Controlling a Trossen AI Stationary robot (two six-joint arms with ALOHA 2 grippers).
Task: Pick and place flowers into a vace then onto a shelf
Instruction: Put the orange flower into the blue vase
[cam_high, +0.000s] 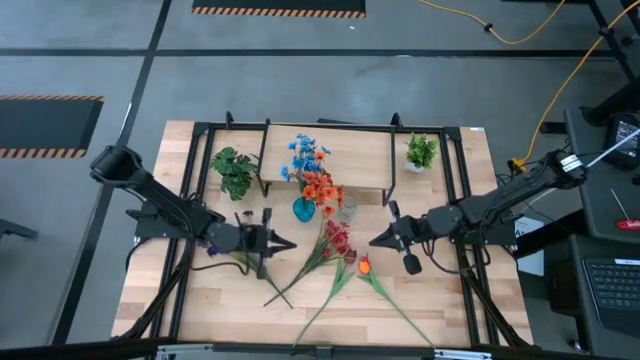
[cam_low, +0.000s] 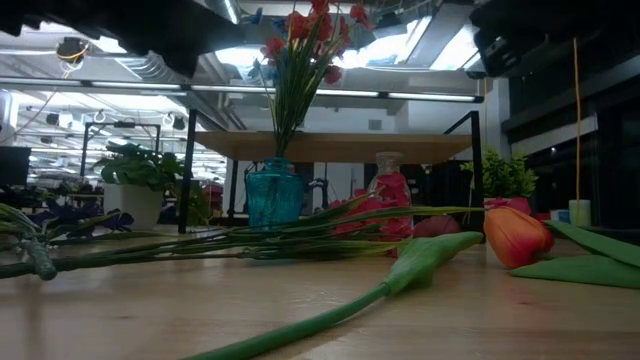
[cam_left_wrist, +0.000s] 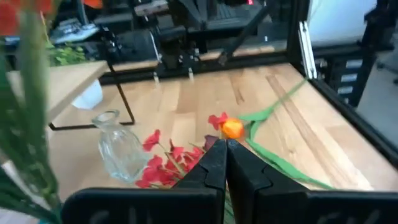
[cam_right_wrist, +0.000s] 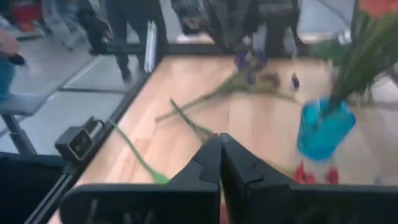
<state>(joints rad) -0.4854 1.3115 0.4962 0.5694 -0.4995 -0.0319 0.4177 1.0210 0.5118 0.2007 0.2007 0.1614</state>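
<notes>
Red, orange and blue flowers (cam_high: 314, 178) stand upright in a teal vase (cam_high: 303, 209) before the shelf (cam_high: 355, 160); red blooms (cam_high: 338, 238), an orange tulip (cam_high: 364, 266) and purple flowers (cam_high: 214, 245) lie on the tabletop (cam_high: 440, 310). Left gripper (cam_high: 288, 243) and right gripper (cam_high: 374, 240) hover above it, both clenched and empty.

Around my light-wood counter (cam_high: 440, 300) lies a grey concrete floor (cam_high: 90, 60) with black-and-orange hazard-striped tape (cam_high: 278, 11) at twelve o'clock, and a yellow cable (cam_high: 520, 38) at one o'clock. Long ceiling strip lights (cam_low: 435, 97) glow overhead.
</notes>
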